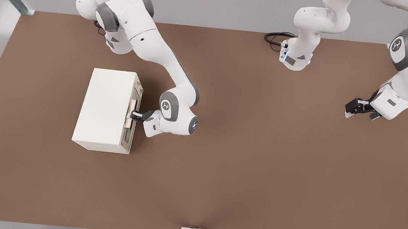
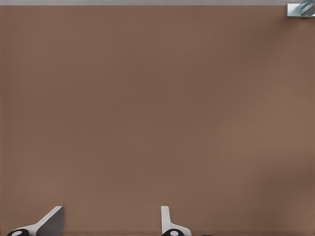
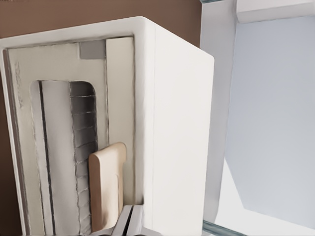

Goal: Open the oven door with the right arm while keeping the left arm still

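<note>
Presently: gripper (image 1: 134, 115) at oven door (image 1: 132, 116), fingers closed beside tan handle (image 1: 131, 113). Door still shut. Advise pulling outward along the hinge arc, gripper kept square.

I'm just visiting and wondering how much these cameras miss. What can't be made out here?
- Gripper at the door's tan handle: the front view doesn't show how its fingers sit; the right wrist view's edge cuts the fingers off.
- Oven door: seen edge-on in the front view, cropped in the wrist view.
- Oven interior: only partly visible through the window.
</note>
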You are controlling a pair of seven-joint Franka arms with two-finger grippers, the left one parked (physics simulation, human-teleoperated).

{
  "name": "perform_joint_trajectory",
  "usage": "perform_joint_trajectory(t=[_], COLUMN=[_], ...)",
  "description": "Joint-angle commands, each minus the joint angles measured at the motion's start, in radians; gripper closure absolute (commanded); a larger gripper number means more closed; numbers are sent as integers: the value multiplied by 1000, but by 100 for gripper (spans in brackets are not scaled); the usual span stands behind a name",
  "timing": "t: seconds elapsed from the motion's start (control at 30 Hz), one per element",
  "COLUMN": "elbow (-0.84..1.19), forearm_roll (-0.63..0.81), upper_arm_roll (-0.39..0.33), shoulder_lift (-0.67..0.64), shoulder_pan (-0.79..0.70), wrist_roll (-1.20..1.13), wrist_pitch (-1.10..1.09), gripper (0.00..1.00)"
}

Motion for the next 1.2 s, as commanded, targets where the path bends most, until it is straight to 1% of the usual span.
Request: perform_joint_trajectory(t=[0.0, 0.33, 0.43, 0.47, 0.5, 0.53, 0.6, 0.63, 0.67, 0.7, 0.73, 0.77, 0.8, 0.83, 0.9, 0.93, 0.97, 1.0, 1.17], elbow=[0, -19, 12, 46, 73, 118, 141, 138, 118, 87, 40, -49, -109, -108, -100, -85, -62, -29, -25], forearm_roll=[2, 2, 10, 18, 85, 183, 252, 252, 309, 449, 548, 561, 564, 602, 598, 595, 549, 536, 529], upper_arm_roll=[1, 6, 40, 69, 73, 73, 80, 150, 222, 253, 254, 271, 371, 383, 383, 383, 389, 388, 382], shoulder_lift=[-1, 8, 5, 5, 5, 3, -35, -112, -231, -337, -428, -518, -610, -623, -621, -621, -621, -620, -620], shoulder_pan=[0, 3, 6, 6, 6, 5, -24, -121, -268, -440, -564, -647, -765, -782, -787, -802, -807, -808, -811], wrist_roll=[97, 114, 128, 128, 128, 128, 106, 40, -116, -373, -562, -681, -713, -711, -711, -718, -714, -716, -718], wrist_pitch=[11, 25, 25, 43, 111, 158, 244, 257, 255, 258, 286, 376, 376, 339, 326, 283, 280, 280, 276], gripper=[100, 100, 100, 100, 100, 100, 100, 98, 83, 47, 26, 0, 0, 0, 0, 0, 0, 0, 0])
